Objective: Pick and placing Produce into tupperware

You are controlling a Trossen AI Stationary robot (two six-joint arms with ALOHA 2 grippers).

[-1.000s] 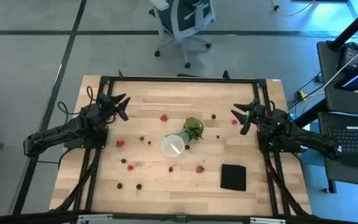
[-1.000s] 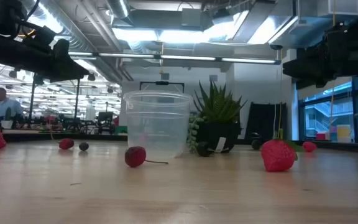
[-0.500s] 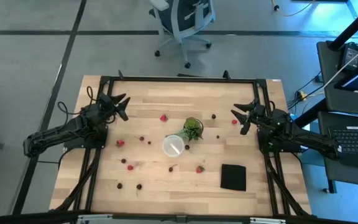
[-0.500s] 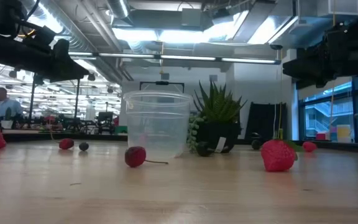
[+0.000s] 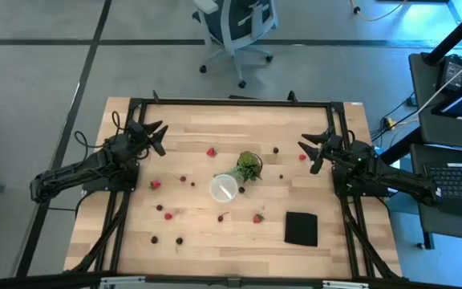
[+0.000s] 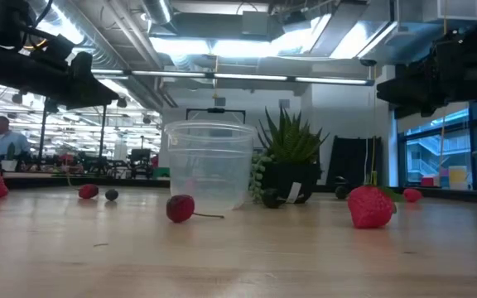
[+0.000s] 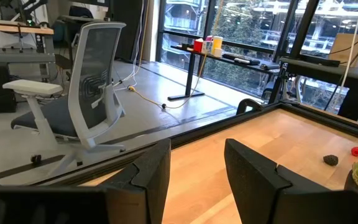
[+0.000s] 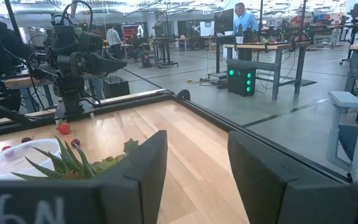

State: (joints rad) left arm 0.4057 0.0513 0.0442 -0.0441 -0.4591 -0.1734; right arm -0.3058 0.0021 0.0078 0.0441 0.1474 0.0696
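No change against earlier frames. Table (image 5: 183, 257) as before. Left gripper (image 5: 158, 136) raised over far-left side, fingers parted, empty; right gripper (image 5: 309, 155) raised over far-right side, fingers parted, empty. Tupperware (image 5: 223, 189) upright at centre, just beside green plant (image 5: 249, 166). Produce (image 5: 156, 184) scattered loose around it.

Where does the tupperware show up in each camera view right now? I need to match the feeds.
High view: the tupperware stands mid-table, just beside the green plant.
Low view: the tupperware is centre frame, upright and empty, with the plant to its right.
Left wrist view: not in it.
Right wrist view: the tupperware sits low at the left edge, behind the plant leaves.
Shared landmark: the green plant.
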